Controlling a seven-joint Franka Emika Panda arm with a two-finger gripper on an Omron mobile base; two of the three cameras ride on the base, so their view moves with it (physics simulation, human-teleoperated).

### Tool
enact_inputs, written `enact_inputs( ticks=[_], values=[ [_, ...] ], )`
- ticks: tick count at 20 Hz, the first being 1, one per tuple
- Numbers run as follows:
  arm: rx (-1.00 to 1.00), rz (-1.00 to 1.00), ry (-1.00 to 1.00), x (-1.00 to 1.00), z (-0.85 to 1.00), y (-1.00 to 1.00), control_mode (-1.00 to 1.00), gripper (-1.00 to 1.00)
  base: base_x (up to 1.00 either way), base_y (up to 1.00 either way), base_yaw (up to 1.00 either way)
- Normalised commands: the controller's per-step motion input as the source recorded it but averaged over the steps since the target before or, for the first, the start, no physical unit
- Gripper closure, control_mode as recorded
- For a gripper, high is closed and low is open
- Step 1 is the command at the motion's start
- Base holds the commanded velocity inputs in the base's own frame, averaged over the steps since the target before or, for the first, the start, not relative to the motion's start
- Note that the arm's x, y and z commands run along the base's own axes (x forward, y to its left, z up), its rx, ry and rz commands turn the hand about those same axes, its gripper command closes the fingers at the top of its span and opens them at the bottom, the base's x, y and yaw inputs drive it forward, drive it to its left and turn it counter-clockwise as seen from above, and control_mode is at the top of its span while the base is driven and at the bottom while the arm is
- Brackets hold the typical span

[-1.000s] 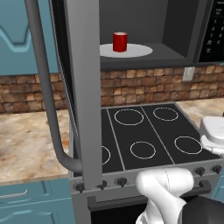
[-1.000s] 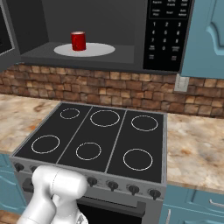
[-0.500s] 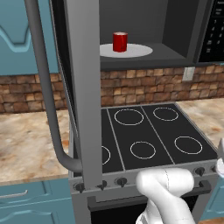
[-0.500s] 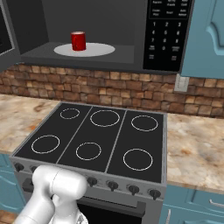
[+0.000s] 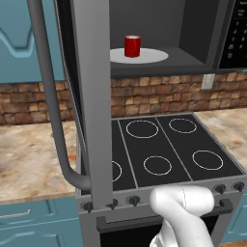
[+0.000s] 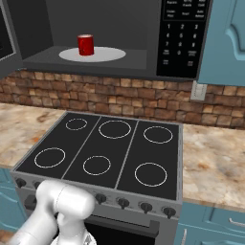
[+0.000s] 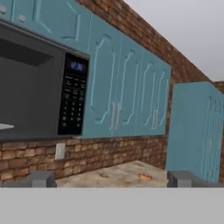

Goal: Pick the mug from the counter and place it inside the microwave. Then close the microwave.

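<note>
Grey fingers (image 7: 43, 178) rise at the foot of the hand view, one tip at each side with a wide bare gap between them, so they stand apart and grip nothing. Beyond them the hand looks past the black keypad (image 7: 72, 98) of the microwave (image 7: 30, 87) toward the teal upper cabinets (image 7: 127, 83), the brick wall and a far stretch of bench (image 7: 118, 173) with a small orange item (image 7: 145, 176) lying on it. The mug (image 5: 132, 46) already stands upright on the white round plate (image 5: 152, 56) inside the cavity, toward the plate's left side as both base views show it, well clear of the opening's front edge. What remains, by my judgement, is closing the door (image 5: 91, 96), which hangs swung out to the left over the stovetop (image 6: 103, 155), its long curved bar handle (image 5: 50, 96) running down its outer face. To do that well, the hand should turn away from the cabinets and come round to the door's outer face, near the free edge by the handle where the leverage is best. A steady, flat push along the door's arc should serve, with the fingers kept from hooking the bar. The elbow (image 5: 185, 205) sits low in front of the oven, so the reach is long, and the arm should stay clear of the door's edge.
</note>
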Motion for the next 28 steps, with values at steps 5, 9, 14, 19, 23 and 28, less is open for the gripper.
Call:
enact_inputs(
  ticks=[5, 9, 14, 19, 23, 28],
  values=[
    [-0.10, -0.31, 0.00, -0.23, 0.00, 0.19, -1.00, -1.00, 0.00, 0.00, 0.00],
    [-0.05, -0.28, 0.00, -0.46, 0.00, 0.13, -1.00, -1.00, 0.00, 0.00, 0.00],
    [-0.11, -0.16, 0.00, -0.21, 0.00, 0.31, -1.00, -1.00, 0.00, 0.00, 0.00],
    [-0.12, 0.00, -0.01, 0.00, 0.00, 0.84, -1.00, -1.00, 0.00, 0.00, 0.00],
    [-0.12, 0.00, 0.00, -0.03, 0.00, 0.81, -1.00, -1.00, 0.00, 0.00, 0.00],
    [-0.13, -0.02, 0.00, 0.09, 0.00, 0.78, -1.00, -1.00, 0.00, 0.00, 0.00]
  ],
)
